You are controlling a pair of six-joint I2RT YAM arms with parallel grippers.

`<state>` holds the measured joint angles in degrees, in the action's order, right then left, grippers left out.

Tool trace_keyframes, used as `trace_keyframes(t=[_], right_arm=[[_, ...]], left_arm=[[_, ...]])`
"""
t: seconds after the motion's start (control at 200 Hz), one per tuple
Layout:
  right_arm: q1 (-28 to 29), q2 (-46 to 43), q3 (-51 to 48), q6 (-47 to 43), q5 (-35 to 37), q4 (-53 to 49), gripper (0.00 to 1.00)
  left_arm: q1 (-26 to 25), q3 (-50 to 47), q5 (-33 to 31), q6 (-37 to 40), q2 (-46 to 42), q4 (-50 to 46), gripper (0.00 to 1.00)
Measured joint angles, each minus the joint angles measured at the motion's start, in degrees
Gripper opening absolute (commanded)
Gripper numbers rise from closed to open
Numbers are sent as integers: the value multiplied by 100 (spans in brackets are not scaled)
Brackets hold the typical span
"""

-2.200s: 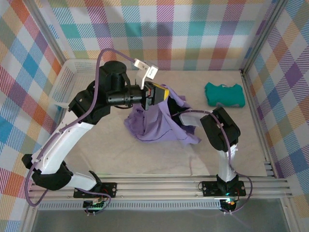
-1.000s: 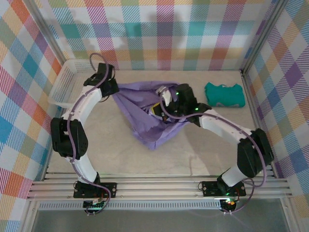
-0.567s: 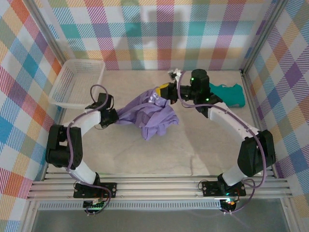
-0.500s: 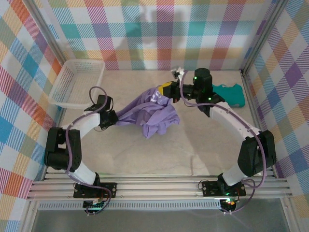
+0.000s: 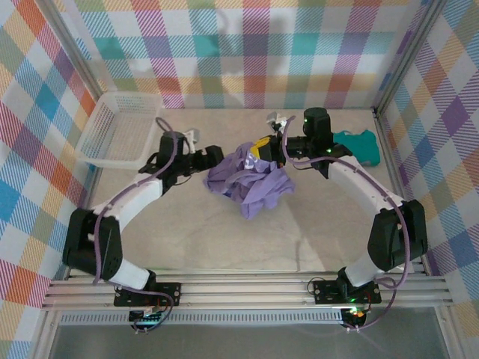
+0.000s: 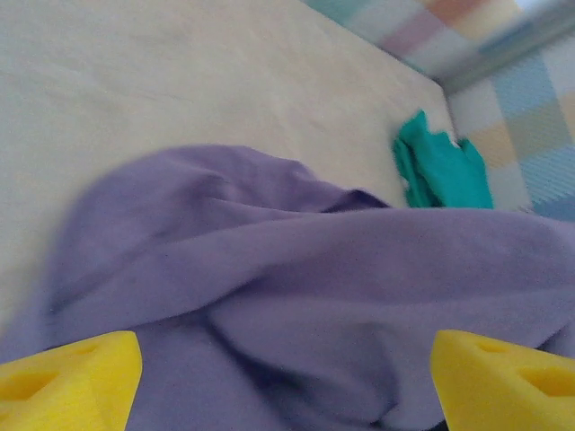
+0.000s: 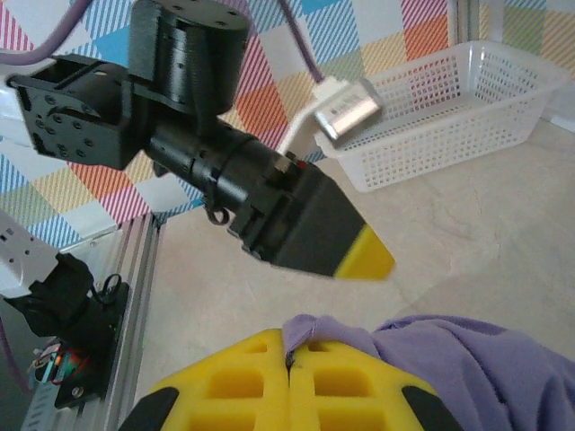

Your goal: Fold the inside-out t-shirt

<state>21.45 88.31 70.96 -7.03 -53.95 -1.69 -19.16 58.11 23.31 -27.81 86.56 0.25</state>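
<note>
The inside-out t-shirt (image 5: 251, 182) is a lavender-purple heap bunched at mid-table. My right gripper (image 5: 260, 147) is shut on its top edge; in the right wrist view the yellow fingers (image 7: 243, 382) pinch a fold of the purple cloth (image 7: 449, 350). Just left of the heap, my left gripper (image 5: 212, 155) stands open and points at it. In the left wrist view its yellow fingertips (image 6: 67, 382) sit wide apart over the shirt (image 6: 296, 296), gripping nothing. The right wrist view shows the left gripper's dark body and yellow tip (image 7: 364, 256) clear of the cloth.
A teal folded garment (image 5: 359, 146) lies at the back right, partly behind the right arm, and also appears in the left wrist view (image 6: 440, 171). A white mesh basket (image 5: 120, 127) stands at the back left. Bare table lies in front of the heap.
The left gripper has let go of the shirt, opened, and swung right toward the heap. The shirt has collapsed from a stretched span into a bunch under the right gripper.
</note>
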Motion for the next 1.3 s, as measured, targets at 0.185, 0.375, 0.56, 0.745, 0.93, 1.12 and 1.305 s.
trace_keyframes(t=[0.185,0.375,0.56,0.745,0.93,1.12,1.305], right_arm=[[0,81,76,-168,-61,-175,0],[0,164,278,-186,35,-317,0],[-68,-39,514,199,431,-203,0],[-208,-911,275,597,649,289,0],[-229,-1255,-131,667,1023,522,0],[-236,-632,-133,1014,1362,507,0],[-236,-306,94,1351,1005,608,0]], left_arm=[[-391,391,573,-68,850,219,53],[-417,577,866,-413,1436,699,0],[50,535,636,-901,1488,944,0],[737,-70,-588,-1172,796,595,0],[767,-942,-1871,-1202,-201,238,0],[658,-1709,-2754,-1036,-848,26,0],[581,-1753,-3530,-750,-839,-439,2]])
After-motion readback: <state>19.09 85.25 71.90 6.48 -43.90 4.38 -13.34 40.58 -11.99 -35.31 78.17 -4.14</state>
